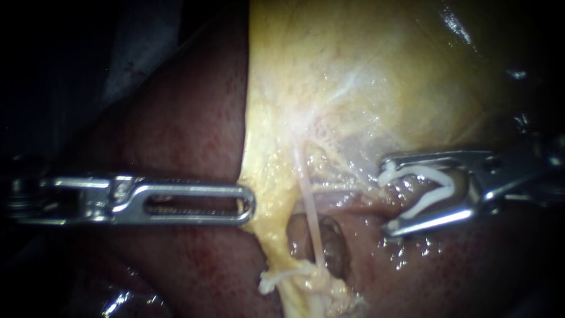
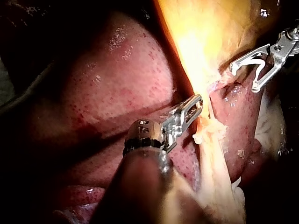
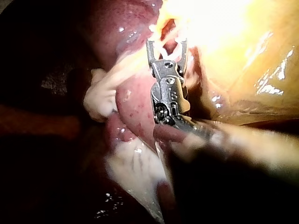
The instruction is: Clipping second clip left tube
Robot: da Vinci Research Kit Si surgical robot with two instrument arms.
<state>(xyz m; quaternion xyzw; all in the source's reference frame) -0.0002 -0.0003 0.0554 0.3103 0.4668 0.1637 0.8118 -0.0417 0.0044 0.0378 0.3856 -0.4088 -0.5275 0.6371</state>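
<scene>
No legible text, label or number anywhere (all three views checked).

The tube (image 1: 311,207) lies between left instrument (image 1: 250,204) and right instrument's (image 1: 387,196) clip (image 1: 425,191).

In the endoscope view the silver shafts of my left instrument (image 1: 250,204) and my right instrument (image 1: 385,195) run off the side edges into darkness. The lower end of the thin pale pink tube (image 1: 312,218) is hidden in a lump of whitish-yellow fatty tissue (image 1: 306,282). In both wrist views the near shaft is blurred, and in the right one glare half hides the white plastic clip (image 1: 421,188) held by my right instrument.
</scene>
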